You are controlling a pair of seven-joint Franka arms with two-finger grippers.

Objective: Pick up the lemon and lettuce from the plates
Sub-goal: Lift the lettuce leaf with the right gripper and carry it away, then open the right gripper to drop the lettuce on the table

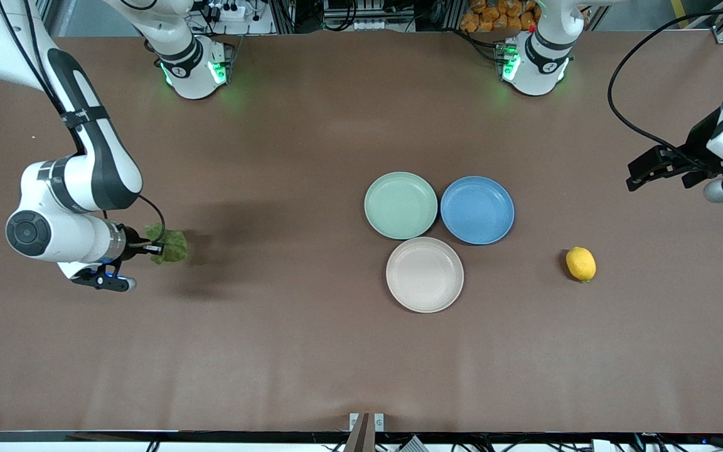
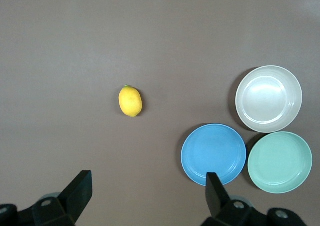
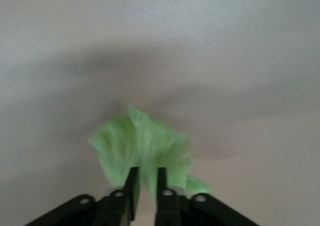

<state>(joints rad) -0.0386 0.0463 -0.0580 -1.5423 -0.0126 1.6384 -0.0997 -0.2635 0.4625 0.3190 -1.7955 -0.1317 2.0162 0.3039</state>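
My right gripper (image 1: 150,247) is opening and letting go of the lettuce (image 1: 171,245), a ragged green leaf, over the bare table toward the right arm's end; in the right wrist view the leaf (image 3: 142,148) sits between the nearly closed fingers (image 3: 132,186). The lemon (image 1: 580,263) lies on the table toward the left arm's end, apart from the plates; it also shows in the left wrist view (image 2: 130,101). My left gripper (image 1: 642,171) is open and empty, up over the table's left-arm end (image 2: 148,193). The mint plate (image 1: 401,205) and the beige plate (image 1: 424,274) are both empty.
A blue plate (image 1: 477,209), also empty, touches the mint plate, toward the left arm's end from it. The beige plate sits nearer the front camera than both. All three also show in the left wrist view: beige (image 2: 269,99), blue (image 2: 214,154), mint (image 2: 280,161).
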